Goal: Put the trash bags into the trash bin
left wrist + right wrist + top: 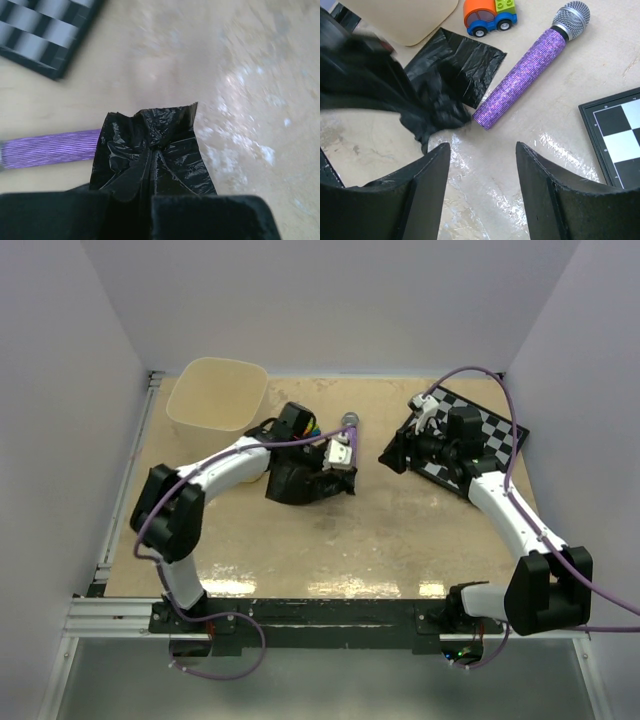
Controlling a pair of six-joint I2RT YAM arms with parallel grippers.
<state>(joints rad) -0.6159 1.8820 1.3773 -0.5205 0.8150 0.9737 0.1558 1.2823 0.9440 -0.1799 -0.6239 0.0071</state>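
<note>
My left gripper [345, 468] is shut on a crumpled black trash bag [303, 483], which hangs from it just above the table, right of the cream trash bin [215, 392]. In the left wrist view the glossy bag [150, 150] is pinched between the closed jaws. In the right wrist view this bag [427, 112] is bunched and blurred, and a second, flat black bag [457, 62] lies by the bin's corner [405, 17]. My right gripper [482, 150] is open and empty, above bare table right of the bags; in the top view it [393, 455] is near the chequered board.
A purple glittery microphone [525, 75] lies beside the bags; it also shows in the left wrist view [50, 148]. An orange-and-blue toy car [490, 15] stands near the bin. A black-and-white chequered board [480, 435] lies at the back right.
</note>
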